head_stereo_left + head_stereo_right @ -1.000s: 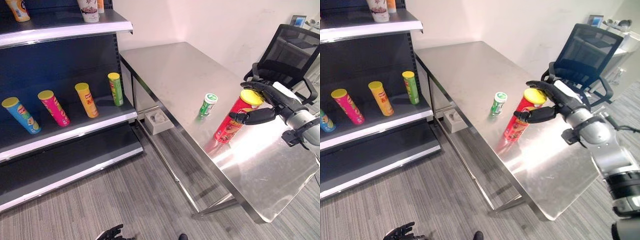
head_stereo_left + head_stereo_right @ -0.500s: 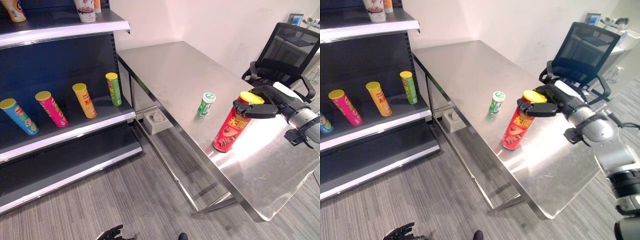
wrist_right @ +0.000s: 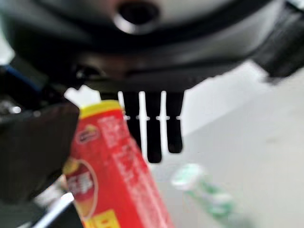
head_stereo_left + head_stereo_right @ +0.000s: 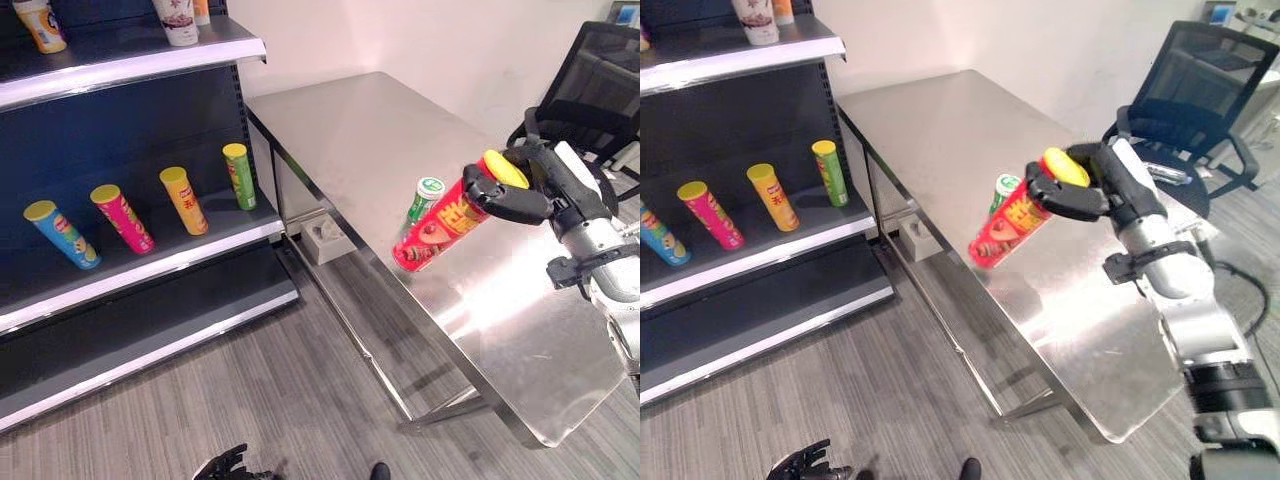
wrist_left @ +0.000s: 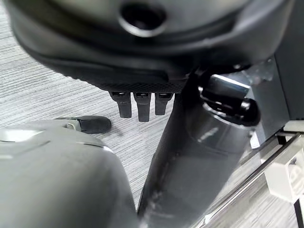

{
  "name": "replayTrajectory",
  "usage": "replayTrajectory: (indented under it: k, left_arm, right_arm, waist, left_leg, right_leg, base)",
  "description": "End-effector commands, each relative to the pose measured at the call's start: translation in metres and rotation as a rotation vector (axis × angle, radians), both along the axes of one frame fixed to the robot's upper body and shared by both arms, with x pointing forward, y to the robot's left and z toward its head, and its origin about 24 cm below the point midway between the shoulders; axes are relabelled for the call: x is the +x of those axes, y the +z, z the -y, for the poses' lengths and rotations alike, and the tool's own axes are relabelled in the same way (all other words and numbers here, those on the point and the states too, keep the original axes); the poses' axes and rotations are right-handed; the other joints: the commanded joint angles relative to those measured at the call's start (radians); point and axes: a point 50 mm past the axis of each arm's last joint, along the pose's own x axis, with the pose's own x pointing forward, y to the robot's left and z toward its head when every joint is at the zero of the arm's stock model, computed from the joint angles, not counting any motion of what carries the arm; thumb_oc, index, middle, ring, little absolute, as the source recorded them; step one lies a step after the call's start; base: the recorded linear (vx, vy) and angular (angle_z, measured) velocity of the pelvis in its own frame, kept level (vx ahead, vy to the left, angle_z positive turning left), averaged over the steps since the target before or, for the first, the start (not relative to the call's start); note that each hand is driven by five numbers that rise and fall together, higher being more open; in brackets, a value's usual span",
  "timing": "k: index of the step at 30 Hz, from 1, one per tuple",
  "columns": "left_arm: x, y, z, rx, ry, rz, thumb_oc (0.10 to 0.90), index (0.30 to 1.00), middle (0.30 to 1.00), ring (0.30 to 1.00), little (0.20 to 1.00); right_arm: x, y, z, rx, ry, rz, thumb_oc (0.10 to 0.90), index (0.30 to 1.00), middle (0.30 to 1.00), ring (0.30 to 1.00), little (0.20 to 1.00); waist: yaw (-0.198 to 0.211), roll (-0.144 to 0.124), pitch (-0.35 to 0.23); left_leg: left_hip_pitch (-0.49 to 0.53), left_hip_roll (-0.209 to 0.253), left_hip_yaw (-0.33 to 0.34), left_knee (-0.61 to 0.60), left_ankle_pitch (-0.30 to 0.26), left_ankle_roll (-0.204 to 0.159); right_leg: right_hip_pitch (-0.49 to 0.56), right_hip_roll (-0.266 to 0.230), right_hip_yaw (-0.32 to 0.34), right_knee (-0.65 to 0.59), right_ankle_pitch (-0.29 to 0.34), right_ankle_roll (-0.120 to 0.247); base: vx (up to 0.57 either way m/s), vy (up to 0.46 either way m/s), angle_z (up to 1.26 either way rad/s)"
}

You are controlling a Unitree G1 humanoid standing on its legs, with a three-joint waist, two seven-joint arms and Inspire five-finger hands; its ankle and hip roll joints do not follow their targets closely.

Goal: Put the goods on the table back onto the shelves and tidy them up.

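My right hand (image 4: pixel 522 194) is shut on a red chip can (image 4: pixel 440 225) with a yellow lid, gripping near its top. The can hangs tilted above the steel table (image 4: pixel 350 130), its base pointing toward the shelves. The right wrist view shows the same red can (image 3: pixel 114 166) between thumb and fingers. A small green can (image 4: pixel 427 195) stands on the table just behind it. On the middle shelf (image 4: pixel 150 252) lean a blue can (image 4: pixel 62 234), a pink can (image 4: pixel 122 218), an orange can (image 4: pixel 184 200) and a green can (image 4: pixel 239 176). My left hand (image 4: pixel 228 465) hangs low over the floor, fingers relaxed.
A black office chair (image 4: pixel 600 90) stands behind the table at the right. A white box (image 4: pixel 325 238) sits on the floor under the table by the shelf unit. The top shelf (image 4: pixel 130 55) holds cups (image 4: pixel 180 20). The bottom shelf (image 4: pixel 140 320) is bare.
The red can has left the table top and now hangs tilted in my right hand, its base swung toward the shelves. The camera has shifted slightly.
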Motion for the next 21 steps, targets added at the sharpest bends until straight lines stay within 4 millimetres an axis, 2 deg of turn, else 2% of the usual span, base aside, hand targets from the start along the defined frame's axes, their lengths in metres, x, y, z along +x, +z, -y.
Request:
replayTrajectory:
  k: [1,3,8,9,10,11,14,19,20,21]
  left_arm:
    - [0.022,0.009,-0.015,0.063,-0.062,0.072,0.8,0.9,0.9,0.9,0.9]
    - [0.025,0.011,-0.017,0.07,-0.051,0.083,0.8,0.9,0.9,0.9,0.9]
    - [0.028,0.013,-0.02,0.079,-0.034,0.097,0.8,0.9,0.9,0.9,0.9]
    - [0.028,0.013,-0.02,0.079,-0.033,0.097,0.8,0.9,0.9,0.9,0.9]
    - [0.032,0.015,-0.021,0.083,-0.027,0.117,0.8,0.9,0.9,0.9,0.9]
    - [0.033,0.016,-0.021,0.083,-0.025,0.127,0.8,0.9,0.9,0.9,0.9]
    - [0.033,0.016,-0.021,0.082,-0.025,0.129,0.8,0.9,0.9,0.9,0.9]
    - [0.033,0.016,-0.021,0.082,-0.025,0.129,0.8,0.9,0.9,0.9,0.9]
    - [0.036,0.017,-0.021,0.082,-0.022,0.139,0.8,0.9,0.9,0.9,0.9]
    - [0.034,0.018,-0.022,0.074,-0.005,0.149,0.8,0.9,0.9,0.9,0.9]
  right_arm:
    - [-0.023,0.089,-0.027,0.039,0.144,0.479,0.4,0.3,0.3,0.3,0.3]
    - [-0.033,0.107,-0.055,0.023,0.28,0.564,0.4,0.3,0.3,0.3,0.3]
    - [-0.04,0.118,-0.074,-0.027,0.347,0.624,0.4,0.3,0.3,0.3,0.3]
    - [-0.04,0.118,-0.074,-0.027,0.347,0.624,0.4,0.3,0.3,0.3,0.3]
    - [-0.042,0.121,-0.073,-0.042,0.338,0.641,0.4,0.3,0.3,0.3,0.3]
    - [-0.044,0.123,-0.074,-0.06,0.343,0.646,0.4,0.3,0.3,0.3,0.3]
    - [-0.044,0.124,-0.074,-0.061,0.343,0.647,0.4,0.3,0.3,0.3,0.3]
    - [-0.044,0.124,-0.074,-0.061,0.343,0.647,0.4,0.3,0.3,0.3,0.3]
    - [-0.044,0.126,-0.073,-0.067,0.337,0.652,0.4,0.3,0.3,0.3,0.3]
    - [-0.043,0.123,-0.069,-0.1,0.307,0.637,0.4,0.3,0.3,0.3,0.3]
  waist:
    - [0.046,-0.069,-0.077]
    - [0.068,-0.07,-0.08]
    - [0.094,-0.073,-0.081]
    - [0.092,-0.072,-0.082]
    - [0.107,-0.074,-0.063]
    - [0.114,-0.076,-0.049]
    - [0.109,-0.077,-0.051]
    - [0.109,-0.077,-0.051]
    - [0.118,-0.078,-0.035]
    - [0.129,-0.073,-0.014]
  left_leg:
    - [-0.027,0.011,-0.023,0.003,-0.011,-0.005]
    - [-0.037,0.025,-0.046,0.003,0.003,-0.019]
    - [-0.061,0.047,-0.083,0.003,0.03,-0.038]
    - [-0.062,0.047,-0.085,0.003,0.03,-0.039]
    - [-0.084,0.056,-0.096,0.01,0.052,-0.055]
    - [-0.105,0.056,-0.113,0.041,0.049,-0.06]
    - [-0.115,0.052,-0.119,0.046,0.052,-0.058]
    - [-0.116,0.052,-0.119,0.046,0.052,-0.058]
    - [-0.145,0.051,-0.119,0.089,0.048,-0.063]
    - [-0.178,0.094,-0.082,0.125,0.058,-0.079]
  right_leg:
    - [0.07,-0.029,-0.014,0.006,-0.066,0.048]
    - [0.079,-0.011,-0.03,0.006,-0.083,0.034]
    - [0.081,0.017,-0.046,0.006,-0.105,0.015]
    - [0.08,0.018,-0.048,0.006,-0.106,0.014]
    - [0.082,0.024,-0.064,0.006,-0.112,0.007]
    - [0.089,0.024,-0.078,0.006,-0.118,0.003]
    - [0.084,0.021,-0.083,0.006,-0.115,0.004]
    - [0.084,0.021,-0.083,0.006,-0.115,0.004]
    - [0.088,0.015,-0.101,0.006,-0.113,0.001]
    - [0.087,-0.01,-0.154,0.006,-0.101,0.009]
  base:
    - [0.0,-0.062,0.14]
    - [-0.02,-0.129,0.22]
    - [-0.03,-0.088,0.26]
    - [-0.06,-0.079,0.22]
    - [-0.09,-0.078,0.35]
    - [-0.1,-0.069,0.58]
    - [-0.02,-0.005,0.58]
    - [-0.01,-0.002,0.01]
    - [-0.2,0.111,-0.1]
    - [-0.19,0.252,0.0]
